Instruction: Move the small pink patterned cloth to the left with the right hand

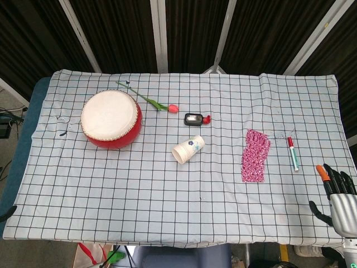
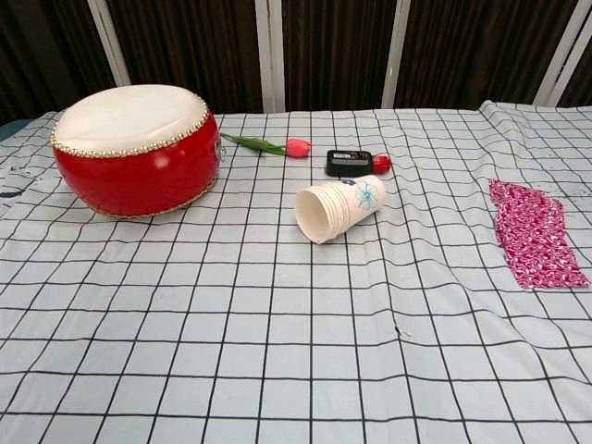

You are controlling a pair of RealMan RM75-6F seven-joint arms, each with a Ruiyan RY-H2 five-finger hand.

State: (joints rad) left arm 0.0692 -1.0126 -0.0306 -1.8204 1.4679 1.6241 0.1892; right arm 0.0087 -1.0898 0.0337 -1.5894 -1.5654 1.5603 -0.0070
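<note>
Pink patterned cloth (image 1: 255, 155) is lying flat on the right side of the checkered tablecloth (image 1: 167, 212), just left of a marker pen (image 1: 292, 153) and well apart from the paper cup (image 1: 188, 149) tipped on its side near the middle. Right hand (image 1: 336, 196) sits at the table's near right corner, fingers spread, holding nothing and not touching the cloth. Over on the left there's a red drum (image 1: 111, 119), with a tulip (image 1: 149, 100) and a small black gadget (image 1: 194, 118) behind the cup; just a fingertip of the left hand shows at the left edge of the head view.
</note>
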